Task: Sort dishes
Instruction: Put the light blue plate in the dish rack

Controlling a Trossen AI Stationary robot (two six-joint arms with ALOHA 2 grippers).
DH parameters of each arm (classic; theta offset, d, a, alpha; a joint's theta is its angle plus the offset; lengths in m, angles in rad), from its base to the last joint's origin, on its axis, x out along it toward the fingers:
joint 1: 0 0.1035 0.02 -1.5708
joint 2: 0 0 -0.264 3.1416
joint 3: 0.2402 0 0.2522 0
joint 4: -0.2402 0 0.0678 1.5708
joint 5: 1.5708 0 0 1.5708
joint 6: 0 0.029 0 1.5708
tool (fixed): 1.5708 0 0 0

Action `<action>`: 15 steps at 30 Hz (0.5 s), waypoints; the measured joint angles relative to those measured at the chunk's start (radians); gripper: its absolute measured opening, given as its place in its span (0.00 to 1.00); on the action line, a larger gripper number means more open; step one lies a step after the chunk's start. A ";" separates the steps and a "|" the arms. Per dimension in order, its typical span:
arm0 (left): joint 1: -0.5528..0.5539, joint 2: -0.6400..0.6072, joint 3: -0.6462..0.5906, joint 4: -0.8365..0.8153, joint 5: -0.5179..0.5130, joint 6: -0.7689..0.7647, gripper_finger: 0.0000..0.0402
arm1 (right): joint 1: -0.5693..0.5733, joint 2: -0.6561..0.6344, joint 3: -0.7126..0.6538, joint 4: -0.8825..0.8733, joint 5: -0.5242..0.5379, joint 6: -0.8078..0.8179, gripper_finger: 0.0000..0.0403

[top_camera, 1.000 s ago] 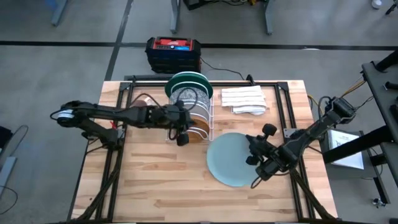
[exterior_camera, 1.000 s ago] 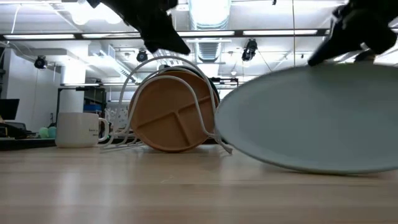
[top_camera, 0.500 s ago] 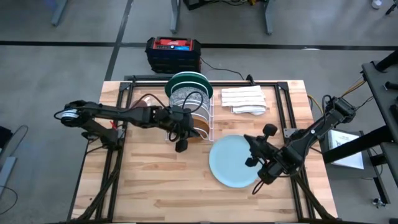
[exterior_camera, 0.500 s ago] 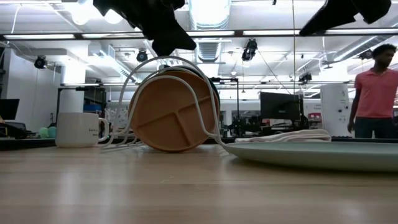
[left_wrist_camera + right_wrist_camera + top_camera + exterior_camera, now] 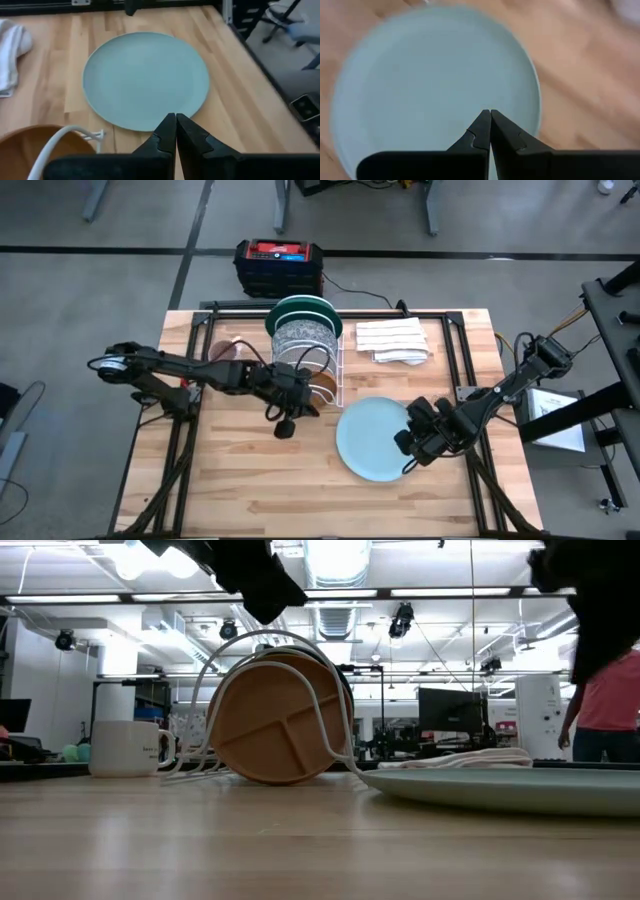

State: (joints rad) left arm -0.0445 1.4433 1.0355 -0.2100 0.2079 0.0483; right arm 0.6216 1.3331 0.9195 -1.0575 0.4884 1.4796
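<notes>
- Moved since a second ago: pale blue-green round plate, then tilted up on edge under the right gripper, now lies flat on the wooden table toward its right edge; left gripper has drifted from the rack toward the table's middle.
- Right gripper: fingers pressed together, holding nothing, hovering over the flat plate's right rim.
- Left gripper: fingers together, empty, just in front of the rack.
- White wire dish rack, near the table's far edge: three plates upright in its slots, namely one tan-brown divided plate in front, one grey-speckled white plate behind it, one dark green plate at the back.
- Count: four plates seen; one pink-and-white mug; folded white cloths at the far right, number unclear.
- Handling judgement: a flat plate offers no edge; best pinch its rim near the table's edge, lift, then turn upright before slotting, keeping clear of the wire hoops.
</notes>
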 joint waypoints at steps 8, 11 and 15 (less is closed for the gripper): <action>-0.075 0.085 -0.002 0.042 -0.082 0.093 0.00 | 0.000 -0.012 -0.098 -0.012 -0.234 0.100 0.05; -0.112 0.125 0.000 0.058 -0.182 0.136 0.00 | 0.010 -0.012 -0.121 -0.009 -0.309 0.106 0.13; -0.161 0.167 0.000 0.090 -0.294 0.160 0.00 | 0.032 -0.010 -0.149 0.001 -0.315 0.164 0.26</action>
State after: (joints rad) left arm -0.2059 1.6105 1.0352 -0.1197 -0.0862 0.2081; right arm 0.6536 1.3228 0.7704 -1.0564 0.1734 1.6439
